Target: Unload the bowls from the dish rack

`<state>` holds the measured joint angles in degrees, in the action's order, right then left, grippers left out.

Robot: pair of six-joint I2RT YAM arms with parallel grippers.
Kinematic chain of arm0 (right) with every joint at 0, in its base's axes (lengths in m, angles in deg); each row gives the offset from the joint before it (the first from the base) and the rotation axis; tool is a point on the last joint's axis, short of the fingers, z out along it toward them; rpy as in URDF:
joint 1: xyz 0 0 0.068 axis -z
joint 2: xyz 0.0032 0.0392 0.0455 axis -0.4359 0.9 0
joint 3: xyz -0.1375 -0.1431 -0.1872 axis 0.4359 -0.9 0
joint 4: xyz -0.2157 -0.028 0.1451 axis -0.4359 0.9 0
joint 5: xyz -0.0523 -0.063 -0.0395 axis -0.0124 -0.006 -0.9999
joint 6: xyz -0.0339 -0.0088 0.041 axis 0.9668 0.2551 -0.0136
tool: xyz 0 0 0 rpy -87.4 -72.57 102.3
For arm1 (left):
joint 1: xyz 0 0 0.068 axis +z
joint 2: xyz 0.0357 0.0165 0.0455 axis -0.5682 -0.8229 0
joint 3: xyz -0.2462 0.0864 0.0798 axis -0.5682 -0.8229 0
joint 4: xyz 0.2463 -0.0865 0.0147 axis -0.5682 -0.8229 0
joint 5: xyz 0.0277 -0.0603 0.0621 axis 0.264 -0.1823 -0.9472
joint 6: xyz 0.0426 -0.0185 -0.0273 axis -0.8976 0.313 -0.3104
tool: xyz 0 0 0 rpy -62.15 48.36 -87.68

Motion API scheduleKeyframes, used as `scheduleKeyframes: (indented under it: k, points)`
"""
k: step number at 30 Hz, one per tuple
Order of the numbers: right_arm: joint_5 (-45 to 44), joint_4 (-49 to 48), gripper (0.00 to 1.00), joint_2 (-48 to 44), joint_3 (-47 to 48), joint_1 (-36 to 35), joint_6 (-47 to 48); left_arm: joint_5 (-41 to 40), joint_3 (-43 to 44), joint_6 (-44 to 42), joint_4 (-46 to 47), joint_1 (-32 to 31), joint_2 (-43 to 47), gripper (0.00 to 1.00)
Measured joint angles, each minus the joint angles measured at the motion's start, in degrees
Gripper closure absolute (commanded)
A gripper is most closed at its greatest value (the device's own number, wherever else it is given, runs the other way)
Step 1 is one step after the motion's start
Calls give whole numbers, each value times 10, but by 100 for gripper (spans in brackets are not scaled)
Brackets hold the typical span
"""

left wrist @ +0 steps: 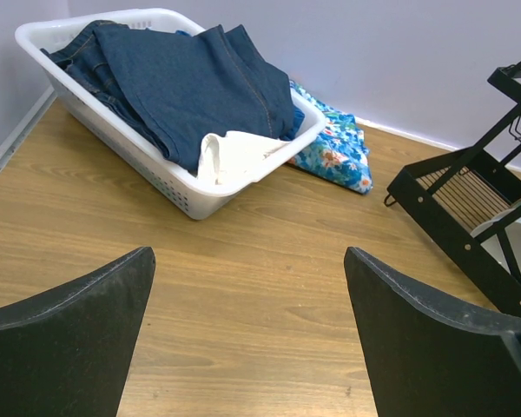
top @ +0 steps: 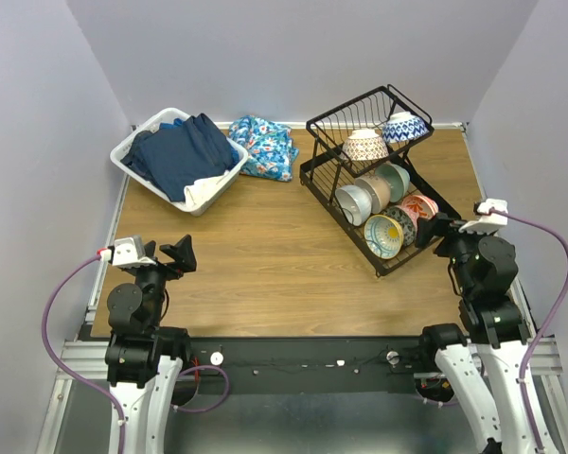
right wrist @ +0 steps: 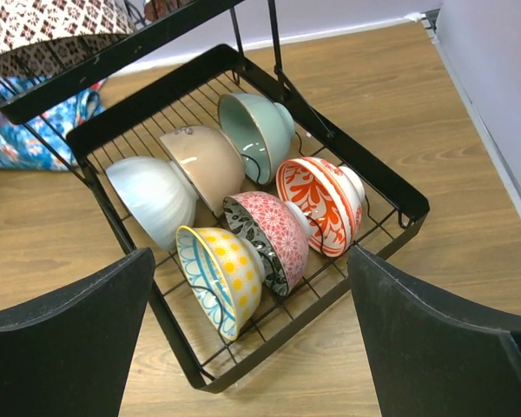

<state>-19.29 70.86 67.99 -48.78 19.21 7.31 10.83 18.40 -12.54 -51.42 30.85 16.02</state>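
Note:
The black wire dish rack (top: 317,175) stands at the table's right back. Its lower tier holds several bowls on edge: white (right wrist: 152,200), tan (right wrist: 210,163), mint green (right wrist: 256,130), yellow with teal rim (right wrist: 221,274), pink-and-black (right wrist: 273,239) and red-orange floral (right wrist: 321,204). Up on the angled tier rest a beige patterned bowl (top: 365,144) and a blue-white bowl (top: 403,127). My right gripper (top: 434,230) hovers open just off the rack's near right corner, empty, apart from the bowls. Far to the left, my left gripper (top: 175,255) is open over bare wood.
A white laundry basket (top: 133,142) with dark jeans sits at the back left, with a blue floral cloth (top: 263,147) beside it. Walls close in the table on the left, back and right. Bare wood lies between basket and rack.

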Motion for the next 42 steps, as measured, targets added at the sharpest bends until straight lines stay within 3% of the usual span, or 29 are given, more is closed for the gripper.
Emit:
scheduleKeyframes:
  k: [11,30,42]
  points:
    - [103,14,0,160,145,0,109,13,0,-4,0,0,0,1]
    - [380,140,0,470,453,0,497,14,0,-10,-1,-34,6,1]
    - [443,190,0,577,527,0,622,14,0,-10,0,-35,7,1]
